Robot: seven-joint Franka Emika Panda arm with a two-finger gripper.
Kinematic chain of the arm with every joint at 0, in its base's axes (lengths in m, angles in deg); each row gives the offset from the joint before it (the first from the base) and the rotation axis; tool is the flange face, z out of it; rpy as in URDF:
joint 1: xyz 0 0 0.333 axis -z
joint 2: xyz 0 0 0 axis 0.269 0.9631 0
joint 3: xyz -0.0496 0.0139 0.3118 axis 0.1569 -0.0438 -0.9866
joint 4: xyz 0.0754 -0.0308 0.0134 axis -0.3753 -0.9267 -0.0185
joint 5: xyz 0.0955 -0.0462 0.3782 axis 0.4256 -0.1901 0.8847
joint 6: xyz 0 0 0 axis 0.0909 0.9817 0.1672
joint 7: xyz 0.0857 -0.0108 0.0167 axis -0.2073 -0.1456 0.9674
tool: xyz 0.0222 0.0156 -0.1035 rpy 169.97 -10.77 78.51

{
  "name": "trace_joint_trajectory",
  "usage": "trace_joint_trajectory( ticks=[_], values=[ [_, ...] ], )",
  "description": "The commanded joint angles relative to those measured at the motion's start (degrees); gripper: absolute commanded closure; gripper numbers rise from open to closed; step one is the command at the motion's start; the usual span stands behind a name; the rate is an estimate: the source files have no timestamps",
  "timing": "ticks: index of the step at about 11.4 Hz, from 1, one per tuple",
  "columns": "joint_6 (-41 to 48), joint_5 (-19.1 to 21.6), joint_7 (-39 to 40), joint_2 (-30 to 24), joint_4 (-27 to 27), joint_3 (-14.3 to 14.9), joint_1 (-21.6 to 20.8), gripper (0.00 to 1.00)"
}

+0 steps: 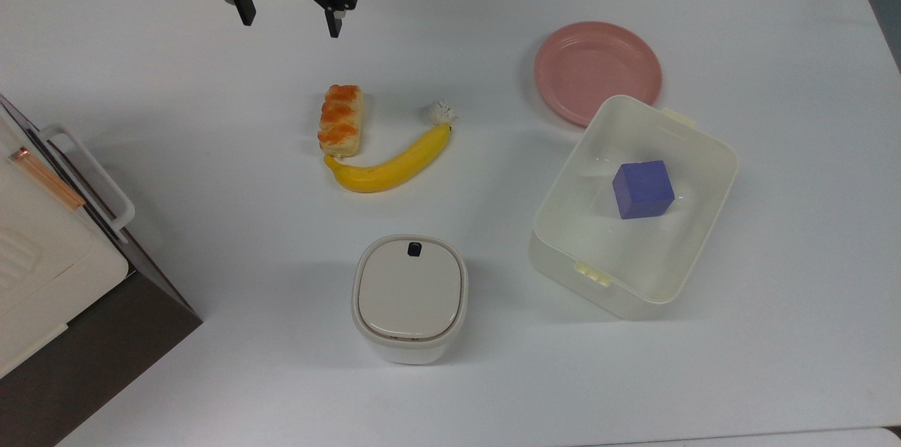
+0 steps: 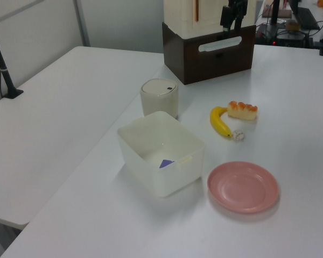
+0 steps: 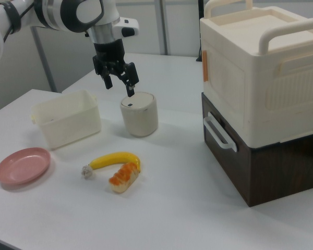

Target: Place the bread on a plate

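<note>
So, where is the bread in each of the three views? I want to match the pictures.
Top view: the bread lies left of centre, just above the stem end of the banana.
Left view: the bread is right of centre, upper half, at the banana's far end.
Right view: the bread is left of centre, lower half, in front of the banana.
Shared landmark: the banana.

Light: bright, even, from overhead | shadows: soft, short under the tub [image 1: 633, 208] and canister [image 1: 410, 298]; my fingers [image 1: 243, 10] throw none I can make out | glare: surface [image 1: 211, 151] near-white, plate [image 1: 597, 71] rim faintly glossy | focus: slightly soft everywhere, mildly grainy.
</note>
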Motion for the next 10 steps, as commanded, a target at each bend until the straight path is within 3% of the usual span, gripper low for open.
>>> trace_joint_trajectory(
  ticks=[1,10],
  values=[
    [0.28,-0.55,0.64,-1.15,-0.31,0.25,-0.46,0.00],
    [0.36,-1.36,1.61,-1.33,-0.40,-0.18,-0.03,0.00]
  ],
)
